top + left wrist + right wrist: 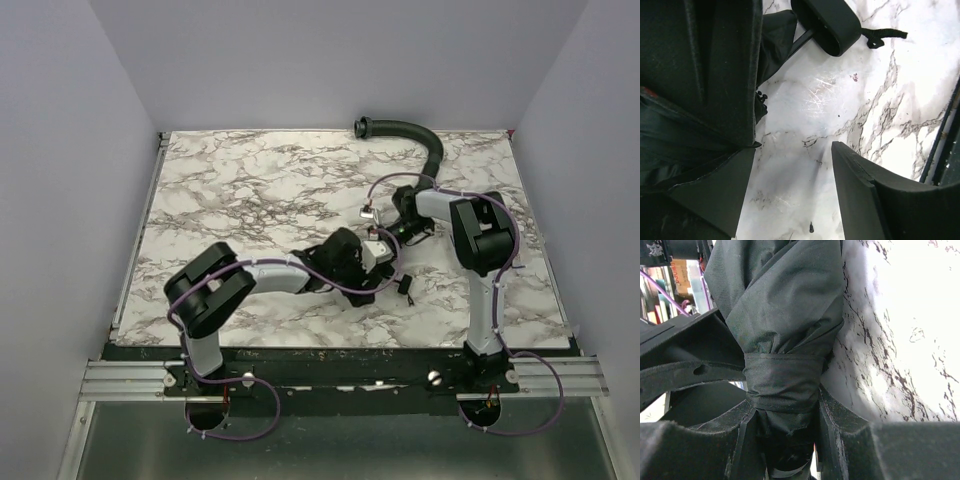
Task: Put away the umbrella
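Right wrist view: your right gripper [787,432] pinches the umbrella [785,310], its lower end hidden; left gripper [792,150] seems spread apart, empty.

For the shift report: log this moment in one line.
left claw: open, beside umbrella | right claw: shut on umbrella | umbrella: folded bundle

Setting: robotics lab test cell, not a domestic room.

Evidence:
- A white tabletop with grey marble-pattern veneer [230,180] is boxed in on three sides by plain pale lavender-grey wall panels [340,60].
- A grey-and-black jointed left robot arm [215,290] and a matching right robot arm [485,245] are bolted at the near edge, on ribbed silver aluminium rails [120,380].
- Thin purple cables [240,437] loop from the arm bases.
- A curved black ribbed corrugated hose [415,133] lies at the back of the tabletop.
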